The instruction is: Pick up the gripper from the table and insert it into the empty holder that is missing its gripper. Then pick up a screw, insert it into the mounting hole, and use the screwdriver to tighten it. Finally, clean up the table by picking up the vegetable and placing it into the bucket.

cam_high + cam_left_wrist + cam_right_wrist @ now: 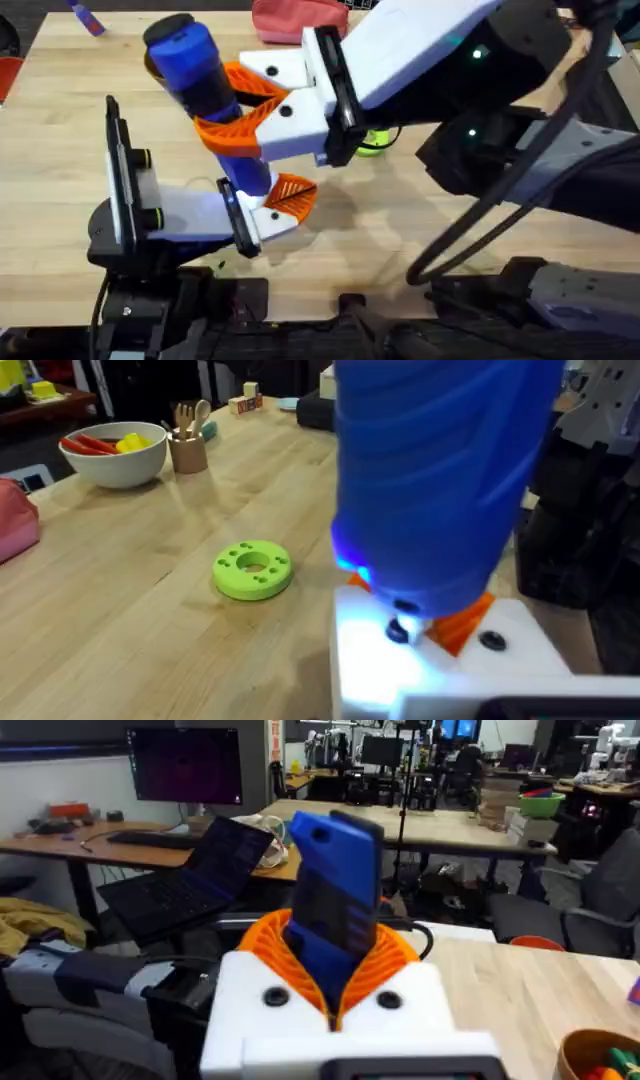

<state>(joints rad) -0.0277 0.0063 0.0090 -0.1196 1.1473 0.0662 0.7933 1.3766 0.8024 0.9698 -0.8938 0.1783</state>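
Screw-tightening step: right pincer point(262, 113) clamped on the screwdriver point(205, 85), tip down at the holder point(268, 212).
Left pincer state unclear. Next: keep bit seated, then clear the vegetable point(372, 143) off the surface point(60, 130).

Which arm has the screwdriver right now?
The right gripper: its orange-padded fingers clamp the blue screwdriver around its body. The left gripper sits low by the screwdriver's bottom end, not around it.
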